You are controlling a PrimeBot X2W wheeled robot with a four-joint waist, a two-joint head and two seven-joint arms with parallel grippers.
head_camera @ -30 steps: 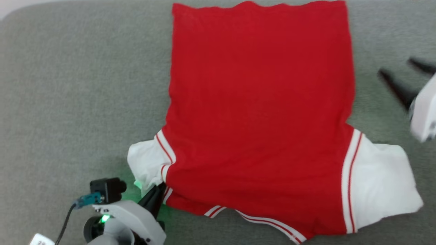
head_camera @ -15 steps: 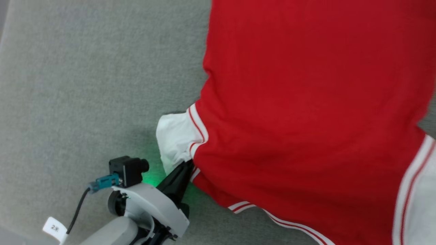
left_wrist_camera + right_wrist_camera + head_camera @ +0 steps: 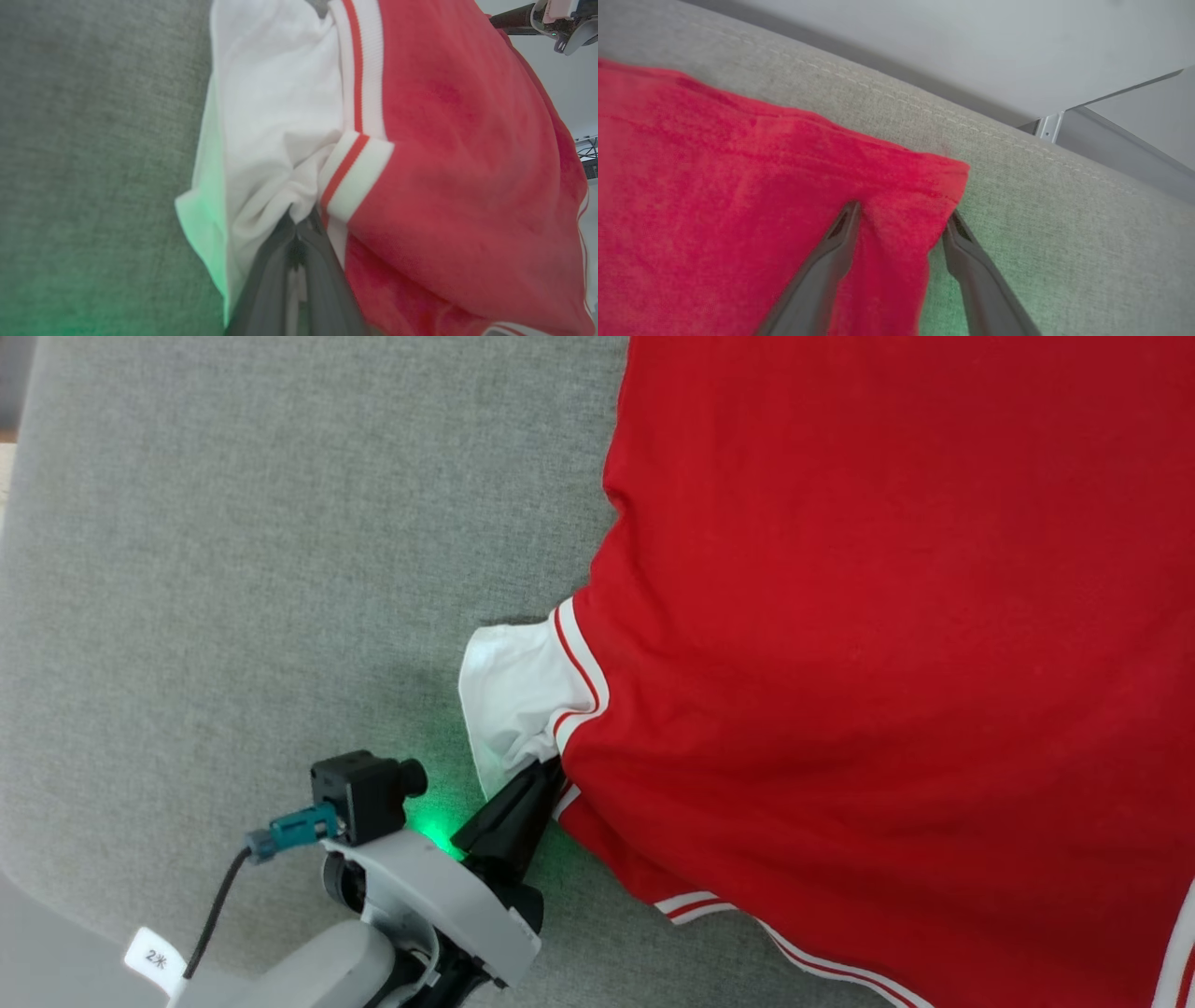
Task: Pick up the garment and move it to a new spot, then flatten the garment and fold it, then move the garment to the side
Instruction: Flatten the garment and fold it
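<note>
The garment [image 3: 887, 644], a bright red shirt with white sleeves and striped bands, lies spread on the grey cushion [image 3: 233, 569]. My left gripper [image 3: 551, 767] is shut on the garment where the white sleeve [image 3: 509, 695] meets the striped seam; the left wrist view shows that pinch [image 3: 299, 224] with bunched white cloth [image 3: 275, 130] above it. In the right wrist view my right gripper [image 3: 903, 217] stands open, its two fingers straddling the garment's red corner [image 3: 943, 182], one finger over the cloth and one beside its edge on the cushion.
The grey cushion's stitched edge [image 3: 971, 123] runs just beyond the red corner, with a pale wall and a metal frame [image 3: 1048, 126] behind it. Bare cushion lies to the left of the garment [image 3: 280, 523]. A green glow falls on the fabric by each gripper.
The head camera has swung left, so the garment sits farther right and the right gripper has left that picture. The left gripper keeps its hold on the sleeve seam.
</note>
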